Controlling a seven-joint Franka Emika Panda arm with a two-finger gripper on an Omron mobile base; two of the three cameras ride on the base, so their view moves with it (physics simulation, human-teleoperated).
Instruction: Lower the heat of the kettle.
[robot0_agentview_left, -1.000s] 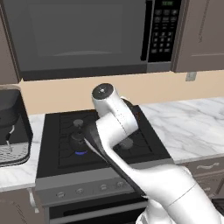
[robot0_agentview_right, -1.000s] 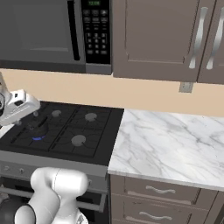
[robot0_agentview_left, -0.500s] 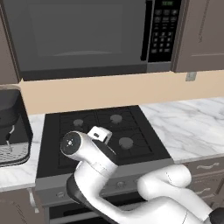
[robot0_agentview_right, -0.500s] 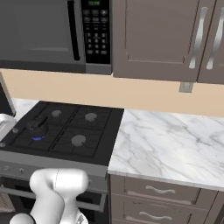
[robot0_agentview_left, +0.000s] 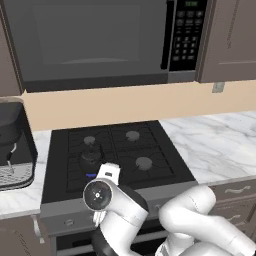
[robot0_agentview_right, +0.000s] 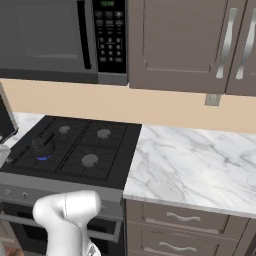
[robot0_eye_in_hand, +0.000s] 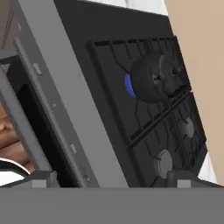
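A: Where's the kettle from where you're sitting?

B: I see it upright on the stove's front-left burner, blue flame under it, lid knob up. It's squat and round, so I can't call a long axis or spout direction.

A: And the gripper?

B: Spread wide, holding nothing, touching nothing. It's low in front of the stove's control panel; the kettle sits up and beyond it.

The kettle sits on the stove's front-left burner over a blue flame, near the coffee machine on the marble table.
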